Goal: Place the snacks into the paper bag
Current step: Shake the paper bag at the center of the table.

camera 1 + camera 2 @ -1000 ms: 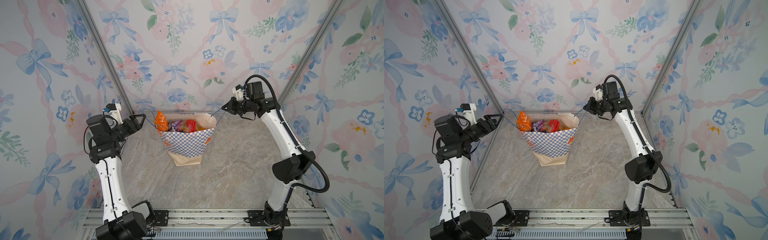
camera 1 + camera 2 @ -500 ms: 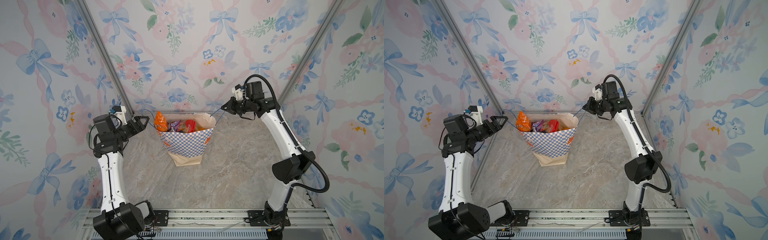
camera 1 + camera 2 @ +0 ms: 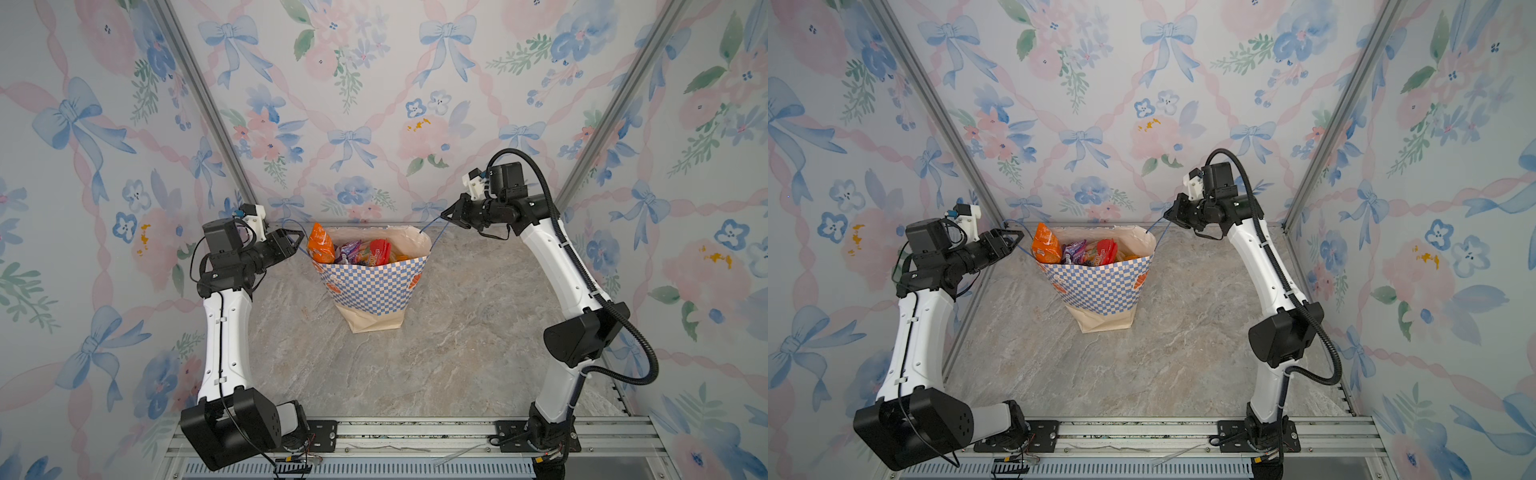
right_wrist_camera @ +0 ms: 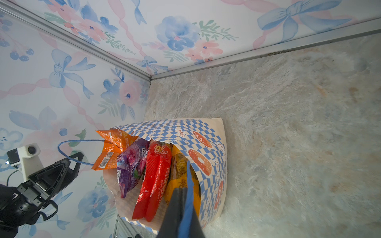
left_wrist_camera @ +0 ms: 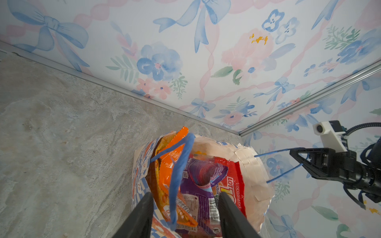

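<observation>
The blue-and-white checkered paper bag (image 3: 374, 286) (image 3: 1100, 286) stands near the back wall, its mouth stretched wide. Snacks fill it: an orange pouch (image 3: 321, 243) pokes out at the left, with purple (image 3: 350, 251) and red (image 3: 380, 251) packs beside it. My left gripper (image 3: 300, 239) (image 5: 185, 195) is open, and the bag's left blue cord handle (image 5: 179, 171) hangs between its jaws, untouched by either finger. On the other side my right gripper (image 3: 446, 217) (image 4: 183, 191) is shut on the right cord handle (image 4: 188, 206), which it holds taut.
Floral walls close in the left, back and right sides, with metal corner posts (image 3: 208, 112) just behind each gripper. The marble tabletop (image 3: 415, 365) stretches in front of the bag to the metal rail (image 3: 395, 428) where the arm bases sit.
My left arm has swung right, toward the bag, bringing its gripper over the left cord handle. Its jaws have narrowed somewhat. The right arm and bag have held still.
</observation>
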`<state>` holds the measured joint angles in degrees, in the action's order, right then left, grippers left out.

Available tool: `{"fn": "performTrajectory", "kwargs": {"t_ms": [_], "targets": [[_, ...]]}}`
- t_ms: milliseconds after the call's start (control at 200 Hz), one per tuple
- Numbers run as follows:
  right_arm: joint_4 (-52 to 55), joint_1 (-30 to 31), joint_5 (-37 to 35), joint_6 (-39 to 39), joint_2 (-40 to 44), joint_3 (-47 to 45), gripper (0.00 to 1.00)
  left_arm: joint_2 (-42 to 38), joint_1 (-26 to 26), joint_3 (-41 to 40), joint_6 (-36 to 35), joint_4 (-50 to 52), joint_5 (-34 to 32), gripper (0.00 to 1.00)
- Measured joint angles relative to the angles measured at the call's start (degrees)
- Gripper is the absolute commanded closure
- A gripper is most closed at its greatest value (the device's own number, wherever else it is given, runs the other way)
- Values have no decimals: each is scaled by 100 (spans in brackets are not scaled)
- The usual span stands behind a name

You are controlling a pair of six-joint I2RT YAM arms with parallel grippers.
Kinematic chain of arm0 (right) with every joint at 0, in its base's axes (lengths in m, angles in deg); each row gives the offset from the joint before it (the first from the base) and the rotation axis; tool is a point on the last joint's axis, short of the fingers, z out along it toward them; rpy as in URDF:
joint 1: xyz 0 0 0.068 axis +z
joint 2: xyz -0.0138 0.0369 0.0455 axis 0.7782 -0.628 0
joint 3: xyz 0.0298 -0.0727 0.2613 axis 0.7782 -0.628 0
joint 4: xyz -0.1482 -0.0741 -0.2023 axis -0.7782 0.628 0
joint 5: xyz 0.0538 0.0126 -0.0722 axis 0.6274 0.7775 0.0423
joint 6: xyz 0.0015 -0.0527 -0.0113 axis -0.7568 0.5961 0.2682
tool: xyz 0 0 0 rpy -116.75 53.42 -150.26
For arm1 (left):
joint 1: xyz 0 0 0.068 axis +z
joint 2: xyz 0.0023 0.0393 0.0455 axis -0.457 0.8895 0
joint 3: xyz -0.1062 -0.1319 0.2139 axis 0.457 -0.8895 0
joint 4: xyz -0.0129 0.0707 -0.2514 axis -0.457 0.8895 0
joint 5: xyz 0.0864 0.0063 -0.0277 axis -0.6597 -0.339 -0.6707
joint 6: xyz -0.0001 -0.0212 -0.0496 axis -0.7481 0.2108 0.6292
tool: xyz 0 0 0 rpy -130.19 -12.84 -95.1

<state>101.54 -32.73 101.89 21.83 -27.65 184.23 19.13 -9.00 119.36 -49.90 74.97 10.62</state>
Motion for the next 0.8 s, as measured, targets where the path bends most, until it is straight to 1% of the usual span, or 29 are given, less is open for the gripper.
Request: {"fn": "performTrajectory", "kwargs": {"t_ms": [180, 330, 420, 671, 801], "targets": [[0, 46, 37, 2, -52, 107, 94, 61, -57, 48, 76, -28, 9, 70], [39, 76, 39, 7, -94, 201, 94, 151, -66, 90, 153, -48, 28, 89], [44, 94, 57, 15, -138, 267, 96, 160, -83, 116, 173, -52, 81, 100], [-59, 197, 363, -50, -236, 448, 100, 240, -304, 271, 544, -199, 358, 100], [13, 302, 514, -157, -643, 1134, 100, 444, -623, 404, 874, -446, 424, 100]]}}
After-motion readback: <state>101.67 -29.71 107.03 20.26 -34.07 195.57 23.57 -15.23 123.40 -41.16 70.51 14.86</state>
